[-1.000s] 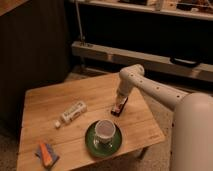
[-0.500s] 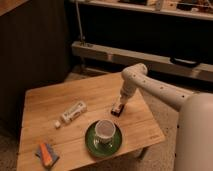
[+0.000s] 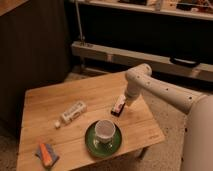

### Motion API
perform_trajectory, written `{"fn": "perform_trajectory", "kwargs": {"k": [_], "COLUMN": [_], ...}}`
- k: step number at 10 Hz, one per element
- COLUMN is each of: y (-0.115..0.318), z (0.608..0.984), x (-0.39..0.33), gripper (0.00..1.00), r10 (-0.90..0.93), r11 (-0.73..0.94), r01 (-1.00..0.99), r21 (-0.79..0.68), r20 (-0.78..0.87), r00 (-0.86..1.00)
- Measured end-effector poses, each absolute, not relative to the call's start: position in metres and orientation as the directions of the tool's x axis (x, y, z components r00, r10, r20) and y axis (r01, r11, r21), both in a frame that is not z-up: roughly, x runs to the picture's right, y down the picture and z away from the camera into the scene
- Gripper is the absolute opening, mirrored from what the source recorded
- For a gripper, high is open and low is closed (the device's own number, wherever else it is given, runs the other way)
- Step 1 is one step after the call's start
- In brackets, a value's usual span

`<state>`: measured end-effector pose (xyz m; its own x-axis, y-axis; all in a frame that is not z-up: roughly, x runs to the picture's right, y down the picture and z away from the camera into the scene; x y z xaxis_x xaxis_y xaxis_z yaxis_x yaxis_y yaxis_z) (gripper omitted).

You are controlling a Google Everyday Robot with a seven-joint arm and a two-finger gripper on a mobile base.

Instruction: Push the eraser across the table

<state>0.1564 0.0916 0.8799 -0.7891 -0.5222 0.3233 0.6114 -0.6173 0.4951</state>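
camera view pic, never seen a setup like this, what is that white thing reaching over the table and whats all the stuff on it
The white thing is a robot arm, jointed like an elbow. It reaches in from the right, and the single camera looks down on the scene from above.

At the arm's tip is its claw, a two-finger pincer. It is shut and sits low at the far end of the eraser, a small white block with a dark band. It does not seem to hold anything.

All this is on a low wooden table. Also on it are a white tube with a small cap, a cup standing on a green plate, and an orange and grey-blue flat item near the front left corner.
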Motion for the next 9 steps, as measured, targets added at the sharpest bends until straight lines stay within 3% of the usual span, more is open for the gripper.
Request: {"fn": "perform_trajectory", "kwargs": {"k": [9], "y": [0.109], "z": [0.932], "x": [0.164], "gripper": [0.0], "r10": [-0.556], "r11": [-0.628], "r01": [0.587], "r21": [0.51], "r20": [0.234], "r00": [-0.798]}}
